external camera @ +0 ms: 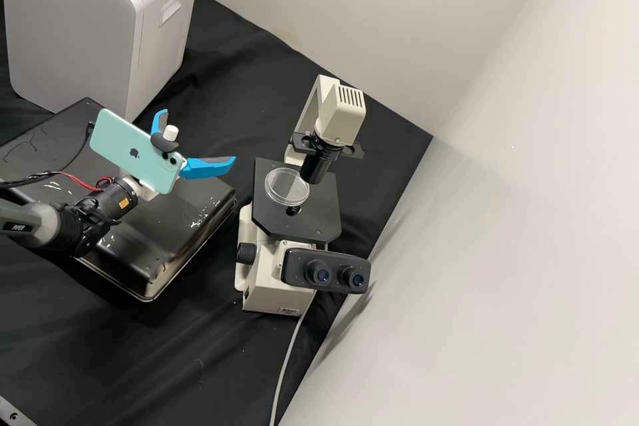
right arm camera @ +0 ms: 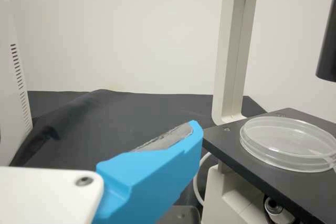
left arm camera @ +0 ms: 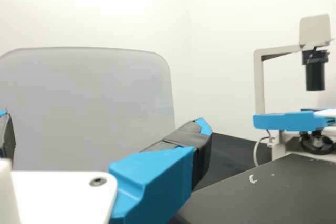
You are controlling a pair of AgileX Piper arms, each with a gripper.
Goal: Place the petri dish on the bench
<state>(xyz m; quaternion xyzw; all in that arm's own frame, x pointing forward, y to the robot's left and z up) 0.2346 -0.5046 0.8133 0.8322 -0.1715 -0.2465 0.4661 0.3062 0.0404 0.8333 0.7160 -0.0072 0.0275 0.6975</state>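
Note:
A clear petri dish (external camera: 287, 185) (right arm camera: 287, 142) lies on the black stage (external camera: 323, 216) of a beige microscope (external camera: 269, 279), under its dark condenser tube (external camera: 315, 166). My right gripper (external camera: 198, 137) hangs above the black tray, left of the stage and apart from the dish. It is open, and one blue finger (right arm camera: 157, 163) points toward the stage edge. My left gripper (left arm camera: 100, 140) is open with nothing between its fingers. It faces the white appliance, with the microscope (left arm camera: 310, 72) far off to one side.
A white boxy appliance (external camera: 93, 20) stands at the back left. A shallow black tray (external camera: 166, 239) lies left of the microscope on the black cloth bench (external camera: 133, 359). The bench ends at a pale wall on the right. A grey cable (external camera: 286, 359) runs forward from the microscope.

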